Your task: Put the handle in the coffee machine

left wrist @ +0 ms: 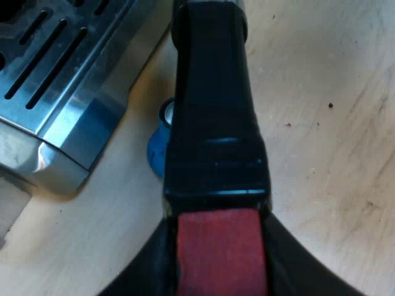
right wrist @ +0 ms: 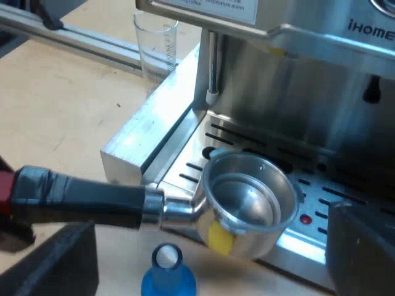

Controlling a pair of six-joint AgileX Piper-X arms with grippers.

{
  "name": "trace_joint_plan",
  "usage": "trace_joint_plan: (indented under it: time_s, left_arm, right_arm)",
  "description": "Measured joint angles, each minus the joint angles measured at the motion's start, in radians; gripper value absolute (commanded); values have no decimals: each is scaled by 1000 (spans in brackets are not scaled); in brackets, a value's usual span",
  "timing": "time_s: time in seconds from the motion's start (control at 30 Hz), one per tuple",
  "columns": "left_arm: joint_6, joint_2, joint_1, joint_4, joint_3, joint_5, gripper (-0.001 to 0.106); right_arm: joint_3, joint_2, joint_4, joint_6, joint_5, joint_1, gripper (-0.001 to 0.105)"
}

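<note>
Clamped in left gripper by its red end: holder, fingers pressed tight on either side. Hanging over table just beside machine, with tamper directly under the handle. From the right wrist, basket poised over tray edge, below the machine's front, not yet locked in. Spread wide and empty: right gripper, near tamper. Risk of toppling tamper or striking tray if lowered. Risk of jamming if raised tilted or off-centre. Risk of slipping in the grip during the locking turn, held so far from the basket. No danger to glass, well apart.
</note>
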Motion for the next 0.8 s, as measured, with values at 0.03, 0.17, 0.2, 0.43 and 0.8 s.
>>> trace_joint_plan:
  time_s: [0.03, 0.17, 0.2, 0.43, 0.8]
  left_arm:
    - [14, 0, 0, 4, 0, 0, 0]
    - [24, 2, 0, 11, 0, 0, 0]
    - [24, 3, 0, 11, 0, 0, 0]
    - [34, 51, 0, 5, 0, 1, 0]
    - [64, 105, 34, -55, 0, 1, 0]
  right_arm:
    - [0, 10, -18, 0, 10, 0, 77]
    - [0, 31, -68, 0, 31, 0, 77]
    - [0, 33, -72, 0, 32, 0, 77]
    - [0, 34, -89, 0, 41, 0, 77]
    - [0, 34, -98, 0, 53, 0, 77]
